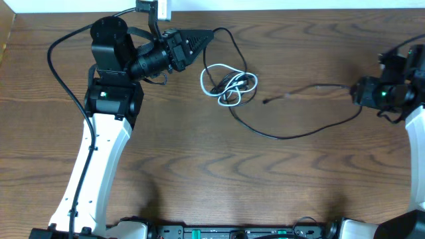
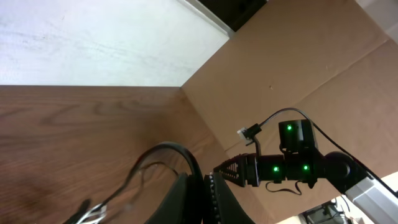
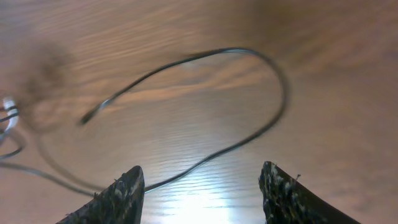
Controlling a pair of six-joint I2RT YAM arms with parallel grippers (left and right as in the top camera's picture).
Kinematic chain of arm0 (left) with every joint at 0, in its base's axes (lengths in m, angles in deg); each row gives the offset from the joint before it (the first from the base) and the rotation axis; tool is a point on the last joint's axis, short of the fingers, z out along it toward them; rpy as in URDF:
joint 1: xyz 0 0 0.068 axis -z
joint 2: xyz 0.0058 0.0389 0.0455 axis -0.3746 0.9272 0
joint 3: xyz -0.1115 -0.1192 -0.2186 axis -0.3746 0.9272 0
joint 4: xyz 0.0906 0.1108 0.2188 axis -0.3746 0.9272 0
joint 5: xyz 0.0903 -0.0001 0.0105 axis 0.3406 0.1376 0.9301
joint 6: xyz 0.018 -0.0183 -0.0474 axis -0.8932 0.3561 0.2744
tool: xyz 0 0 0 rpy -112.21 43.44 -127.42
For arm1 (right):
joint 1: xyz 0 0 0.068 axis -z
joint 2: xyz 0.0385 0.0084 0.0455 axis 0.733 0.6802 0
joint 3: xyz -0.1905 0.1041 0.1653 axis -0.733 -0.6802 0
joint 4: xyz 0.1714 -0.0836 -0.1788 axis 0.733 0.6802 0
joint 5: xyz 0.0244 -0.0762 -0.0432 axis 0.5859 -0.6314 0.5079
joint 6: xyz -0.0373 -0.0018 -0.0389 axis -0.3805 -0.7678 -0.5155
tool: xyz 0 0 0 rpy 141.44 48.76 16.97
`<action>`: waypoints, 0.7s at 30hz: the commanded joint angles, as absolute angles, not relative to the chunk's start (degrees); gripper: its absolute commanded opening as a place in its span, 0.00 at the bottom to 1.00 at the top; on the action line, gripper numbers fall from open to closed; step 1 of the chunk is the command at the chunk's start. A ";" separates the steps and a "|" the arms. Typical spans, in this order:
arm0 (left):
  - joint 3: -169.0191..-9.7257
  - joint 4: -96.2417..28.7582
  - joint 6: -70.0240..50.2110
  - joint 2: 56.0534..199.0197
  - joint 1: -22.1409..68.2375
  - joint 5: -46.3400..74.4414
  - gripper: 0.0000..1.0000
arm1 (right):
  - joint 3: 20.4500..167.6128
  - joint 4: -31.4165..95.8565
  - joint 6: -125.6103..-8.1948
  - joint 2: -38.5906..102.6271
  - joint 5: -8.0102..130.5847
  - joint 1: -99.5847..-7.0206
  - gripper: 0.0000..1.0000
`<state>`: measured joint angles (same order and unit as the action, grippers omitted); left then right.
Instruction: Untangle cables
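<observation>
The black cable (image 1: 285,137) runs from my left gripper (image 1: 208,35) in a long curve across the table to a loop by my right gripper (image 1: 356,93); its plug end (image 1: 266,101) lies free. The white cable (image 1: 229,83) is a small coil, tangled with the black one at mid-table. In the left wrist view the fingers (image 2: 204,178) are shut, with the black cable (image 2: 180,149) arching out from between them, and the white cable (image 2: 93,214) is below. In the right wrist view the gripper (image 3: 202,171) is open and empty above the black cable's loop (image 3: 186,59).
A cardboard wall (image 1: 5,40) stands at the table's left edge, and another cardboard panel (image 2: 298,62) behind the right arm (image 2: 292,165). The white piece by the back edge is the left arm's wrist camera. Bare wood table (image 1: 219,186) lies in front.
</observation>
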<state>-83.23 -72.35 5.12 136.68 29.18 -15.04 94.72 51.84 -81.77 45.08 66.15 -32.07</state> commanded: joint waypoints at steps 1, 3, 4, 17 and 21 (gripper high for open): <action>-83.60 -73.05 6.93 136.36 29.18 -15.76 0.08 | 95.35 52.01 -87.73 44.51 75.55 -35.63 0.55; -83.60 -73.20 7.26 136.33 29.18 -15.81 0.08 | 95.35 52.54 -87.73 44.51 76.40 -37.97 0.52; -83.60 -73.27 7.57 136.33 29.22 -15.78 0.08 | 95.35 52.67 -87.71 44.53 76.45 -39.37 0.49; -83.60 -81.42 14.80 136.14 29.86 -20.31 0.08 | 95.35 44.84 -84.72 47.48 79.24 -56.64 0.35; -83.60 -82.43 15.98 135.42 30.56 -20.94 0.08 | 95.35 42.61 -86.20 50.45 79.35 -59.13 0.35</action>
<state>-83.23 -81.79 13.71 136.68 29.88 -18.58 94.74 43.22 -85.50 48.14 78.65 -57.86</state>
